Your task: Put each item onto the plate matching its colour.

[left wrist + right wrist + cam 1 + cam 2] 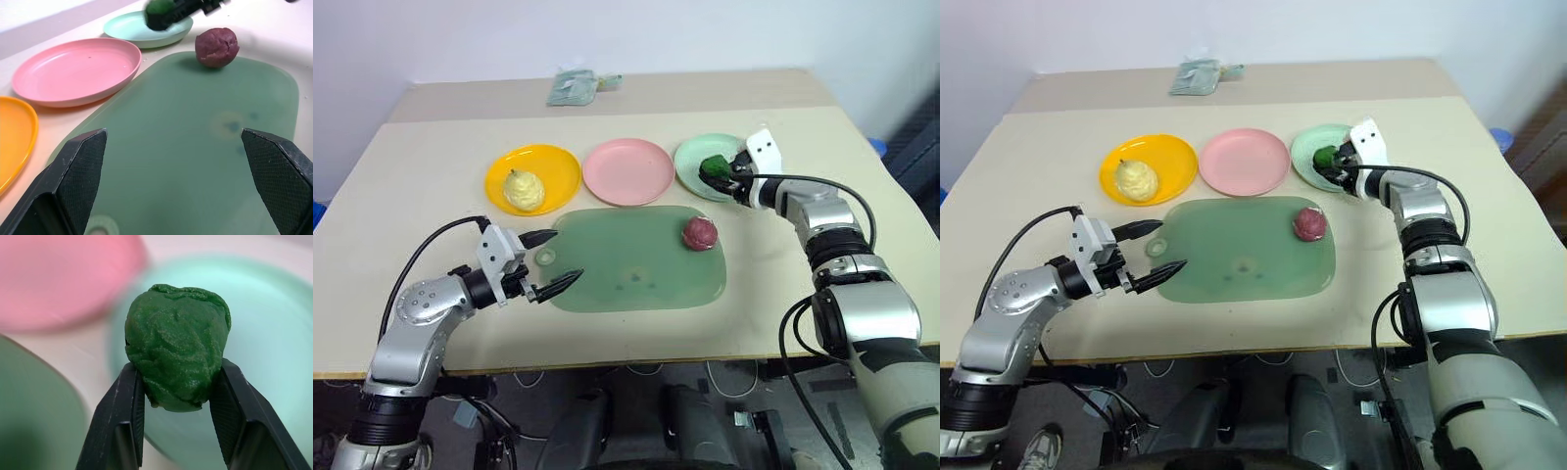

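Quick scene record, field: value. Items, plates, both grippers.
pale yellow pear-shaped ball: on orange-yellow round plate
dark green bumpy ball: clamped in right gripper, over pale mint green round plate
dark red lumpy ball: on flat translucent green mat, not plated
pink round plate: bare
left gripper: open, at the mat's near-left edge, holding nothing

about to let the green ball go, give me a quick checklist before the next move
1. Right pincer shut on green ball: ok.
2. Green ball over the mint plate: ok.
3. Ball resting on the plate, not hanging above it: cannot tell.
4. Yellow ball on the orange plate: ok.
5. Red ball on the pink plate: not ok, it sits on the green mat.
6. Left pincer open, free for the red ball: ok.
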Available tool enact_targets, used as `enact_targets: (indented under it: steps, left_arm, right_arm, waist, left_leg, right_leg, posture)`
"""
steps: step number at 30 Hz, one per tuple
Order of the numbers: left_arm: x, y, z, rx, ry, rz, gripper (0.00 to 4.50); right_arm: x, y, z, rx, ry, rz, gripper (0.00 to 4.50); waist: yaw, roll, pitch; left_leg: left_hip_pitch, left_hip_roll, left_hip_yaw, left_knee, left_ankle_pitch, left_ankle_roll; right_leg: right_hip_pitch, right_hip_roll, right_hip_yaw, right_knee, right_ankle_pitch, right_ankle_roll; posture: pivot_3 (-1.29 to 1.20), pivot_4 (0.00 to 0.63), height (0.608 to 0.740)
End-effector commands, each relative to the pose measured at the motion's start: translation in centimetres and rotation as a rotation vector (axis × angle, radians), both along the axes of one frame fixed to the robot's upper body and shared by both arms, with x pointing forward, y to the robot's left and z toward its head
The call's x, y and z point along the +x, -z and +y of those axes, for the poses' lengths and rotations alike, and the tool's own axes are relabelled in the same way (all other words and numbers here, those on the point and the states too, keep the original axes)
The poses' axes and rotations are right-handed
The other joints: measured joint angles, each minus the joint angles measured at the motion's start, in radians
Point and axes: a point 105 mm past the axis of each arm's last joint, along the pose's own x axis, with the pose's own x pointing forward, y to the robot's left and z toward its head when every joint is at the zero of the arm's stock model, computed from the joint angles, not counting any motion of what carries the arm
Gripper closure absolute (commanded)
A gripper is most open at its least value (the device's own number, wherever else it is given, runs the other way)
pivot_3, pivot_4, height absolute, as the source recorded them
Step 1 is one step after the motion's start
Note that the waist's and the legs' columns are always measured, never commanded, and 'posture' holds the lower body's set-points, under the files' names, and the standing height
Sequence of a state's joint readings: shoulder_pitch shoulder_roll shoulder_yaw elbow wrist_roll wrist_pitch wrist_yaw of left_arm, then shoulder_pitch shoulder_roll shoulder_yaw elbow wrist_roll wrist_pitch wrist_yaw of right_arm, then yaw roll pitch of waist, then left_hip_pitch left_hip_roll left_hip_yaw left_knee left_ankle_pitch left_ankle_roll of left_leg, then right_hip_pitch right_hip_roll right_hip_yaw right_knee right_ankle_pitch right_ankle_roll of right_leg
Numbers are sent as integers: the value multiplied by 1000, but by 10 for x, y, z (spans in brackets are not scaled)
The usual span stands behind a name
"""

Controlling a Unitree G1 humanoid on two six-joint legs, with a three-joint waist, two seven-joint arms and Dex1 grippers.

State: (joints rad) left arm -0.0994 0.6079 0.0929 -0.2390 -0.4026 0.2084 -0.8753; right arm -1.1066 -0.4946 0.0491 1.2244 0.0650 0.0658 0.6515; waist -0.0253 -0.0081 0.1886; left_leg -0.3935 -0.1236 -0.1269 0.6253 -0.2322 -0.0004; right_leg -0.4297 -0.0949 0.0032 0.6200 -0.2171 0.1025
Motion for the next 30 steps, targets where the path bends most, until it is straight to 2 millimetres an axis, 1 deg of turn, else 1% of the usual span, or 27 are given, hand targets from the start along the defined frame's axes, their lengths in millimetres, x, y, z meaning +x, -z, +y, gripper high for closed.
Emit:
enact_targets:
  steps: [1, 3, 4, 7, 8, 12, 13, 14, 16, 18, 19, 21, 22, 24, 26, 30]
  left_arm:
    - [-2, -13, 4, 5, -24, -61, 0]
    - [-3, -14, 5, 3, -36, -63, 0]
    - [-3, -15, 6, 1, -42, -67, 0]
    - [-3, -15, 8, -7, -52, -63, 0]
    - [-4, -14, 7, -10, -50, -59, 0]
    - [-4, -13, 4, -24, -33, -46, 0]
    - [-3, -12, 3, -24, -27, -42, 0]
    - [-3, -11, 1, -21, -19, -37, 0]
    - [-1, -9, -2, -21, -7, -30, 0]
    - [0, -10, -5, -27, 0, -28, 0]
    - [1, -11, -7, -27, 11, -26, 0]
    - [3, -12, -10, -32, 28, -24, 0]
    - [4, -12, -11, -33, 41, -21, 0]
    - [6, -12, -12, -34, 59, -16, 0]
    - [6, -11, -13, -36, 73, -9, 0]
    - [7, -7, -12, -30, 91, -1, 0]
  right_arm:
    - [9, -26, -1, -4, 40, -103, 3058]
    - [10, -28, -2, -8, 52, -113, 2178]
    - [10, -30, -3, -9, 58, -124, 1819]
    - [10, -34, -2, -12, 43, -140, 274]
    - [10, -40, -3, -1, 27, -158, 38]
    - [4, -67, -6, 98, -48, -221, 38]
    - [-2, -75, -5, 162, -104, -224, 38]
    - [-9, -82, -3, 219, -167, -221, 38]
    - [-35, -92, 4, 303, -314, -207, 38]
    - [-61, -93, 12, 332, -396, -177, 38]
    - [-76, -88, 16, 333, -428, -152, 38]
    - [-101, -76, 23, 332, -458, -95, 38]
    - [-111, -67, 27, 334, -458, -64, 38]
    - [-123, -55, 33, 349, -449, -23, 38]
    - [-126, -43, 36, 333, -414, -3, 38]
    - [-124, -22, 39, 309, -361, 17, 38]
  waist:
    - [-6, 0, 0]
    - [-9, 0, 0]
    - [-10, 0, 0]
    - [-12, 0, 0]
    - [-13, 0, 0]
    - [-11, 1, 0]
    - [-11, 1, 0]
    - [-9, 1, 0]
    - [-1, 1, 0]
    - [13, 1, 0]
    - [14, 1, 0]
    - [20, 1, 0]
    - [20, 1, 0]
    - [19, 1, 0]
    - [13, 1, 0]
    - [15, 1, 0]
  left_leg:
    - [0, 0, 0, 0, 0, 0]
    - [0, 0, 0, 0, 0, 1]
    - [0, 0, 0, 0, -1, 2]
    - [0, 0, 0, 0, -2, 3]
    - [0, 0, 0, 0, -2, 3]
    - [0, 0, 0, 0, -2, 3]
    - [0, 0, 0, 0, -2, 3]
    - [0, 0, 0, 0, -2, 3]
    - [0, 0, -1, 0, -2, 4]
    - [0, 0, -2, 1, -3, 4]
    - [0, 0, -2, 1, -3, 4]
    - [0, 0, -3, 1, -3, 4]
    - [0, 0, -3, 2, -3, 4]
    - [-1, 0, -3, 4, -3, 4]
    - [0, 0, -2, 4, -3, 4]
    - [0, 0, -1, 4, -3, 4]
  right_leg:
    - [0, 0, 0, 0, 0, 0]
    - [0, 0, 0, 0, 0, 0]
    - [0, 0, 0, 0, 0, 0]
    - [0, 1, 0, 1, 0, 0]
    - [0, 1, 1, 1, 0, 0]
    - [0, 2, 1, 1, 0, 0]
    - [0, 2, 1, 1, 0, 0]
    - [0, 2, 1, 1, 0, 0]
    - [0, 1, 1, 0, 0, 0]
    - [1, 1, 1, 0, 0, 0]
    - [1, 1, 1, 0, 0, 0]
    - [1, 1, 0, 1, 0, 0]
    - [1, 0, 0, 1, 0, 0]
    - [1, 0, 0, 1, 0, 0]
    - [2, 0, 1, 1, 0, 0]
    - [2, 0, 1, 1, 0, 0]
  posture:
    - [0, 150, 740]
    - [0, 150, 740]
    - [0, 150, 740]
    - [0, 150, 740]
    - [0, 150, 740]
    - [0, 150, 740]
    - [0, 150, 740]
    - [0, 150, 740]
    - [0, 150, 740]
    - [0, 150, 740]
    - [0, 150, 740]
    - [0, 150, 740]
    - [0, 150, 740]
    - [0, 150, 740]
    - [0, 150, 740]
    - [0, 150, 740]
